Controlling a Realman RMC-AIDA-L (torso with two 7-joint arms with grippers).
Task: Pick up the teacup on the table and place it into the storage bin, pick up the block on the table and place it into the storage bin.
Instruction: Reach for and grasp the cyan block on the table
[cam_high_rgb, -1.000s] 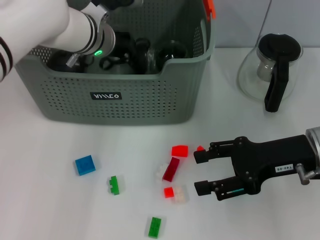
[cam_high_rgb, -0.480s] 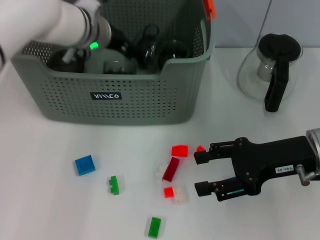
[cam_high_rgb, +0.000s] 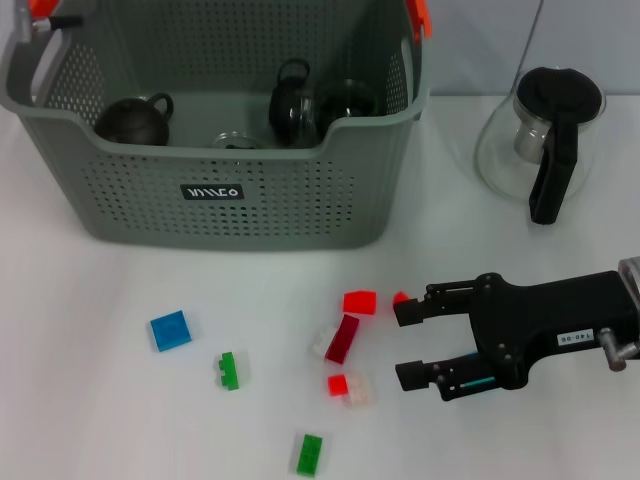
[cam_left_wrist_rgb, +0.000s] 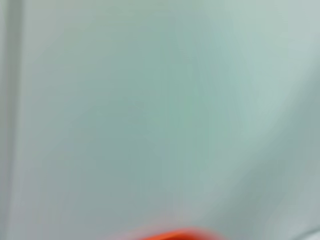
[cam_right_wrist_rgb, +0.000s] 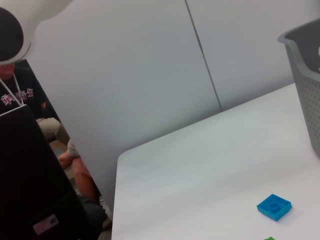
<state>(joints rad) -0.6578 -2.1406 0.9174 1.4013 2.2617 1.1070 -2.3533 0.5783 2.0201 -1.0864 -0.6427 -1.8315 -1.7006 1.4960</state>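
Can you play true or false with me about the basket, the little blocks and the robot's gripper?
1. The blue block lies on the table in front of the storage bin. True.
2. The right gripper is shut on a red block. False: it is open and holds nothing; the red blocks lie on the table beside it.
3. The storage bin is empty. False: dark teapots and glassware sit inside it.
4. A glass pot with a black handle stands on the table beside the bin. True.
5. All the blocks are green. False: there are blue, red, green and clear ones.
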